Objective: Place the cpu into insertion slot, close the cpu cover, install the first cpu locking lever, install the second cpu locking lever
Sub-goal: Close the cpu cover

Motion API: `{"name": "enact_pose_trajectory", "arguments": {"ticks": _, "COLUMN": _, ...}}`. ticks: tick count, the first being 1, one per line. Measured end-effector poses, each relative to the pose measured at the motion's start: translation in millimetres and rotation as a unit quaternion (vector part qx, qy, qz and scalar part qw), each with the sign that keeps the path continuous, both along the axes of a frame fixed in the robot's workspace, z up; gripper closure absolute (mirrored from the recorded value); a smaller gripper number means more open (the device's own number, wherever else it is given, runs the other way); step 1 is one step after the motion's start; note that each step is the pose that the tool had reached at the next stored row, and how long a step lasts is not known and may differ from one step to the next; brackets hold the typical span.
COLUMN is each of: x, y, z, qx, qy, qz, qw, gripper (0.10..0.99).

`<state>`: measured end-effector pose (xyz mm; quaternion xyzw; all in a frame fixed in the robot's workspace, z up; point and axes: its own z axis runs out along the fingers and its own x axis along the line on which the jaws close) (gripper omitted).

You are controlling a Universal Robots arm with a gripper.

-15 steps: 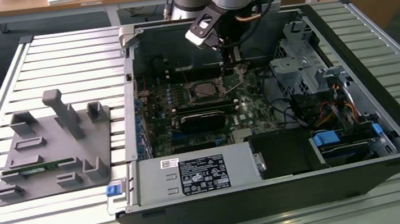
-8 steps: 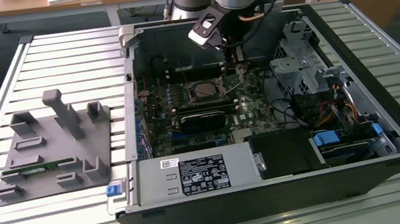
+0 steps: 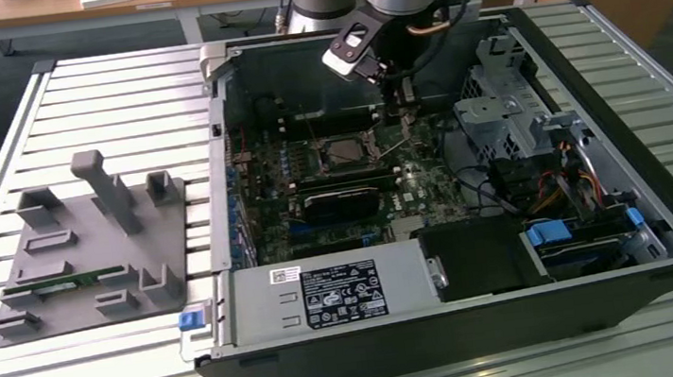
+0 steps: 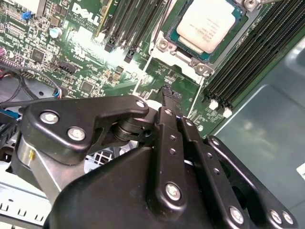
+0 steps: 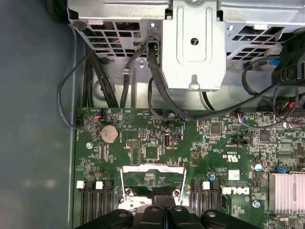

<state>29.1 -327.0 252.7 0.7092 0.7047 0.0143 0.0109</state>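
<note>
The cpu (image 4: 208, 24), a square chip with a dull silver top, lies in the insertion slot (image 4: 163, 45) on the green board; in the exterior view the slot (image 3: 346, 152) sits mid-board inside the open computer case. The cpu cover (image 5: 152, 168), a thin silvery frame with a large cut-out, stands raised beside the slot, off the chip. My gripper (image 4: 167, 93) is shut with its fingertips pressed together right at the cover's free edge. It shows at that edge in the first wrist view too (image 5: 164, 196), and hangs just to the slot's right in the exterior view (image 3: 407, 119).
Long black memory slots (image 4: 248, 52) flank the socket. A metal drive cage (image 3: 500, 122) with black cables (image 5: 157, 81) stands close on the exterior view's right. A power supply (image 3: 330, 294) fills the case's near side. A grey fixture (image 3: 90, 250) lies outside the case, on the left.
</note>
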Motion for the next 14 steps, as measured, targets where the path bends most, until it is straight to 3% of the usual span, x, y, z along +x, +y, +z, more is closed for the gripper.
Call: {"name": "enact_pose_trajectory", "arguments": {"ticks": 14, "x": 8.5, "y": 0.1, "z": -1.3, "qx": -0.0001, "qy": 0.0001, "qz": 0.000, "qw": 1.0000, "gripper": 0.980}}
